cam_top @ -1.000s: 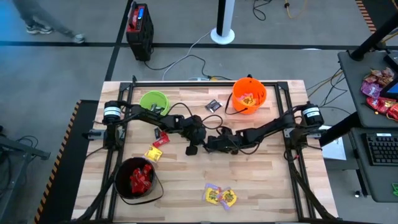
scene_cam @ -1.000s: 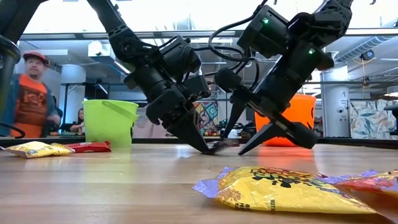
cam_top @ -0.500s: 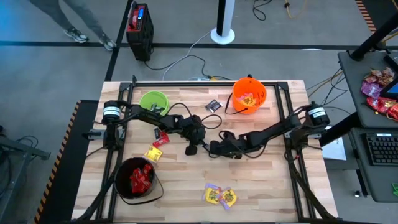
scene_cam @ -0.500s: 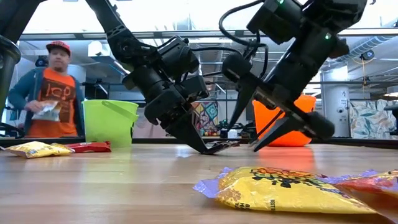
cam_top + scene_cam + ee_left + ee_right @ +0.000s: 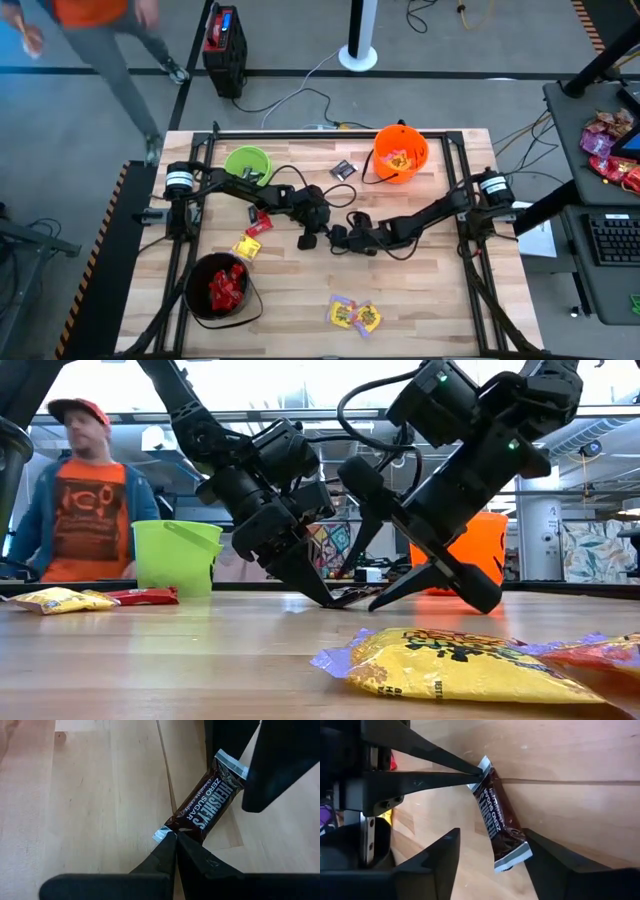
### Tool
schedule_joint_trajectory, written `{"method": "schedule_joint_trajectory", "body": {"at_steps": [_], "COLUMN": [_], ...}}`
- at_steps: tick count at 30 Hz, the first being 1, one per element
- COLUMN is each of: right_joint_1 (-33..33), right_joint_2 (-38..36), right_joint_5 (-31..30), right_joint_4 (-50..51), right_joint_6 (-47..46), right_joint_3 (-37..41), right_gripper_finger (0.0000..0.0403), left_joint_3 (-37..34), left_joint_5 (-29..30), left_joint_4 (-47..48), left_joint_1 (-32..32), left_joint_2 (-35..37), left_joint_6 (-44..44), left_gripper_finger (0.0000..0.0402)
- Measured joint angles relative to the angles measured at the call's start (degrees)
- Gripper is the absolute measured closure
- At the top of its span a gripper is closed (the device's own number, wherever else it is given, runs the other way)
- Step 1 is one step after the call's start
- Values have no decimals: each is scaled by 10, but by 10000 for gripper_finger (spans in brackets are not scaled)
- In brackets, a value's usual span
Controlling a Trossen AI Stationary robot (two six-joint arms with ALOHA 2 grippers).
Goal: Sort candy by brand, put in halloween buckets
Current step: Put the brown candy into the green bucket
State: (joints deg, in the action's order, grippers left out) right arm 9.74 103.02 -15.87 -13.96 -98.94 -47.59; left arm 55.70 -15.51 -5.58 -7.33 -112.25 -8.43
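Observation:
A dark brown Hershey's candy bar [image 5: 207,807] lies flat on the wooden table, near its middle, between my two grippers. My left gripper [image 5: 174,837] is shut, with its tips at one crimped end of the bar. My right gripper [image 5: 491,834] is open. Its two fingers stand on either side of the bar's other end [image 5: 512,860], and no touch shows. The two grippers meet in the high view, left gripper [image 5: 312,240] and right gripper [image 5: 338,238]. The green bucket [image 5: 248,162], orange bucket [image 5: 400,152] and black bucket [image 5: 218,285] stand on the table around them. My left gripper has its shut fingertips [image 5: 476,774] on the bar's silver crimped end [image 5: 161,834]. The fingers slant down from the table's left side, roughly along the bar. The bar lies flat on the table. I cannot tell whether the crimp is pinched or only pressed.
Loose candies lie on the table: a red one [image 5: 260,222], a yellow one [image 5: 247,247], a dark one [image 5: 343,170] and yellow ones near the front edge [image 5: 355,315]. The black bucket holds red candies. A person [image 5: 85,510] stands beyond the table's far left.
My right gripper, still open, has moved slightly toward the table's left, and now straddles the candy bar's end close to my left gripper. The bar has stayed put. A person has walked past the table's far left corner.

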Motion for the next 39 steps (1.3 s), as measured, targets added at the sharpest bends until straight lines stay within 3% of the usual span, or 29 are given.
{"method": "schedule_joint_trajectory", "body": {"at_steps": [4, 13, 23, 29, 34, 39], "right_joint_1": [-3, -3, -14, -48, -120, -226], "right_joint_2": [1, 1, -40, -100, -154, -171], "right_joint_5": [-3, -14, -1, 41, 78, 174], "right_joint_4": [6, 10, 48, 70, 60, 20], "right_joint_6": [8, 38, 101, 208, 336, 468], "right_joint_3": [0, 0, 3, 3, 2, 2], "right_gripper_finger": [241, 379, 383, 385, 385, 385], "left_joint_3": [0, 6, 15, 15, 15, 15], "left_joint_5": [-1, -28, -44, -44, -44, -11], "left_joint_4": [-1, 2, 63, 137, 197, 213], "left_joint_1": [0, -1, -19, -49, -73, -91], "left_joint_2": [0, 3, 76, 167, 282, 390], "left_joint_6": [5, 30, 18, 10, 5, -1], "left_gripper_finger": [402, 402, 402, 402, 402, 402]}}
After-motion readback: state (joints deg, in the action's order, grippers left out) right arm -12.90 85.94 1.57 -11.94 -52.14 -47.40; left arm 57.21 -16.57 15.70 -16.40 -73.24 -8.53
